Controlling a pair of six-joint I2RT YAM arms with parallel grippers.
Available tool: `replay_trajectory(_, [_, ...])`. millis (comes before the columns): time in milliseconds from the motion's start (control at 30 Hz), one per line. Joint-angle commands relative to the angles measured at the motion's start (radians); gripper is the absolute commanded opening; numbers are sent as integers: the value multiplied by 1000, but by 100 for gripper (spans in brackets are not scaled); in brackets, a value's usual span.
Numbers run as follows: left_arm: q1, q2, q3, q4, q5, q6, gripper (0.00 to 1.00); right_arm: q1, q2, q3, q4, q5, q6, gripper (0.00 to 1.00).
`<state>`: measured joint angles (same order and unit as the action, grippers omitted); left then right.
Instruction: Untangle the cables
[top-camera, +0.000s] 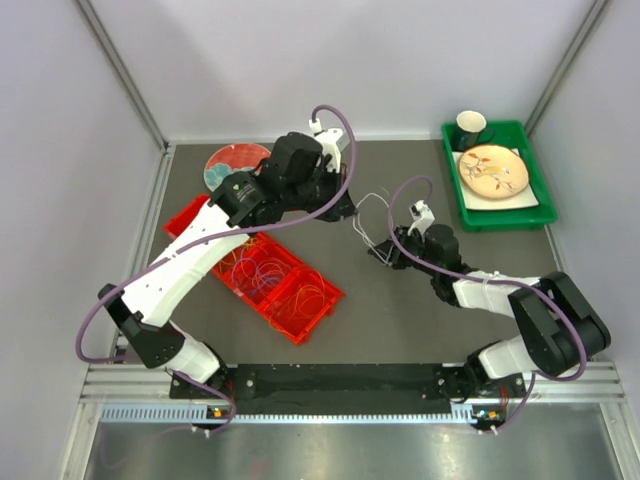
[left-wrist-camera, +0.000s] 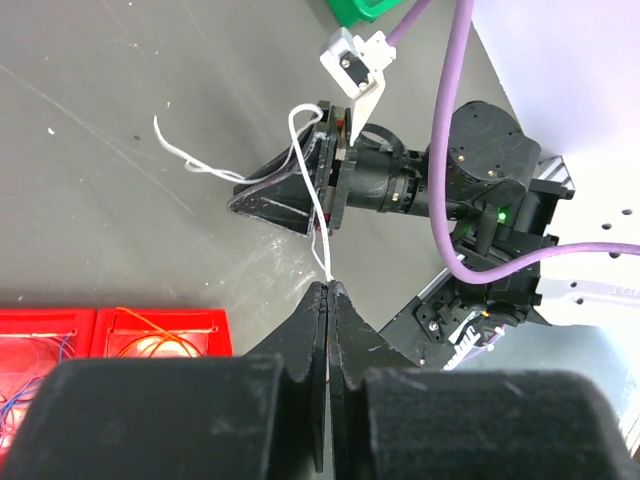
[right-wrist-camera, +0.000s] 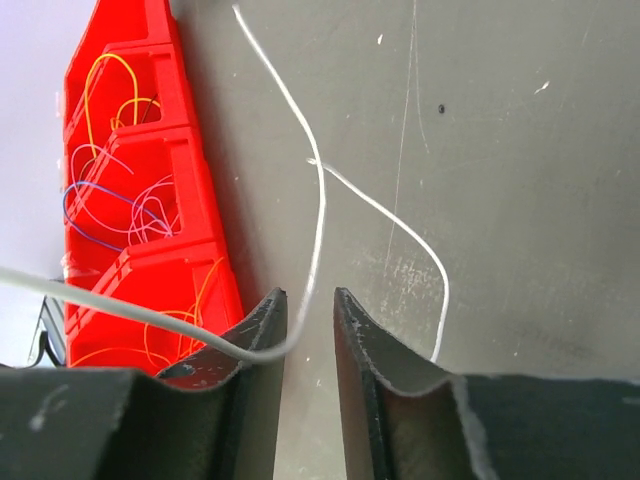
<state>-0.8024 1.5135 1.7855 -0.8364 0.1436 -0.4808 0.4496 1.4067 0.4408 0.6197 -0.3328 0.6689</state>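
Note:
One white cable (top-camera: 372, 205) hangs between my two grippers above the grey table. The left gripper (left-wrist-camera: 329, 286) is shut on one end of the white cable (left-wrist-camera: 322, 235), which hangs from its fingertips toward the right gripper (left-wrist-camera: 327, 190). In the right wrist view the right gripper (right-wrist-camera: 308, 295) has its jaws apart. The white cable (right-wrist-camera: 320, 200) runs through that gap and drapes over the left finger (right-wrist-camera: 262, 320). More cables (right-wrist-camera: 110, 210), yellow, orange, blue and pink, lie in the red compartment tray (top-camera: 300, 325). In the top view the left gripper (top-camera: 345, 212) and right gripper (top-camera: 378, 250) are close together at mid-table.
A green tray (top-camera: 540, 200) at the back right holds a patterned plate (top-camera: 493, 170) and a dark cup (top-camera: 471, 125). A red and blue plate (top-camera: 235, 160) sits at the back, behind the left arm. The red tray's wall (right-wrist-camera: 190, 250) stands just left of the right gripper.

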Motion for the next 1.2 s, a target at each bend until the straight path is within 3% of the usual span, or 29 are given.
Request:
replay_trajectory(0, [-1,-32,40,5,-27,-2,0,11,-14,45,15,15,-19,25])
replay_trajectory(267, [18,-26,113,-53,-125,51,0,12,6,70,-43,40,-17,23])
replay_trajectory(433, [83,8,270,-154,-242,119,0,12,66,125,-113,37,-12,43])
replay_trajectory(467, [127,13,291,-167,-240,125,0,12,72,136,-123,44,-9,55])
replay_trajectory(567, [239,11,339,-179,-191,140,0,11,78,145,-153,64,-6,72])
replay_trajectory(667, [333,-9,348,-179,-217,162,0,11,81,151,-167,77,-5,79])
replay_trajectory(800, [373,-51,303,-165,-388,191,0,12,92,162,-178,81,-3,82])
replay_trajectory(967, [414,-134,158,-70,-499,206,0,12,112,177,-198,78,-3,83])
replay_trajectory(1167, [466,-176,141,-18,-590,208,0,11,121,184,-202,80,-2,85])
